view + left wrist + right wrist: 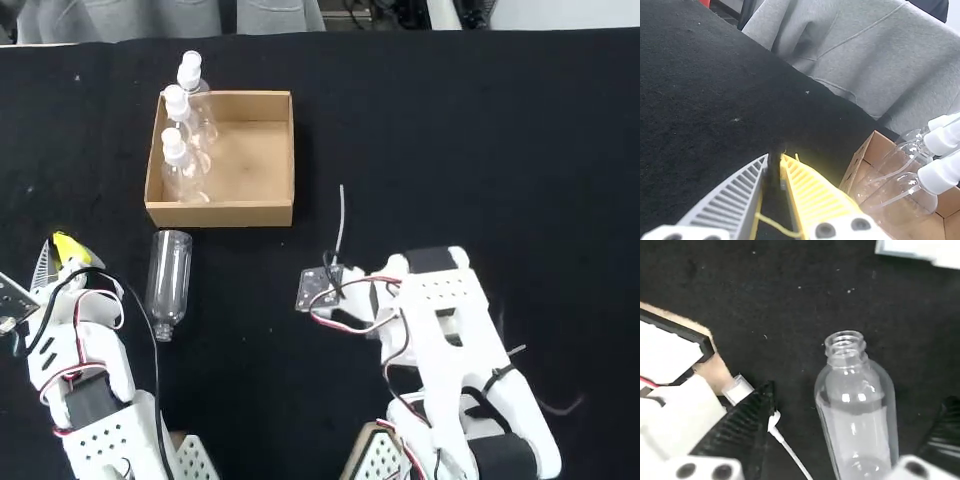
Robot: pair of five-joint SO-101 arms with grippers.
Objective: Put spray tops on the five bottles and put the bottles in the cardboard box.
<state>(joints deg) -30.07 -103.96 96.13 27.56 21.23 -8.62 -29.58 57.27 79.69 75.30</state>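
**Right gripper** (857, 395): black ribbed fingers spread wide, released, clamping nothing.
- Between them is a clear plastic bottle with an open threaded neck (855, 412), uncapped, its neck pointing away from the wrist. I cannot tell whether either finger touches it.
- A white spray top with a thin white dip tube (737, 387) sits against the tip of one black finger, with the tube trailing back along that finger.

**Left gripper** (776, 159): one grey and one yellow ribbed finger, drawn almost together with a slim slit between them, empty. It is over the black table cloth (480, 150), well short of the box.

**Clear uncapped plastic bottle** (168, 282): on its side on the cloth, just outside the box's near wall, its neck pointing away from the box. It is not the bottle seen at the right wrist.

**Shallow open brown cardboard box** (220, 213): holds three clear bottles fitted with white spray tops (185, 175). They are lined along one side wall, and the farthest top reaches past the far rim.
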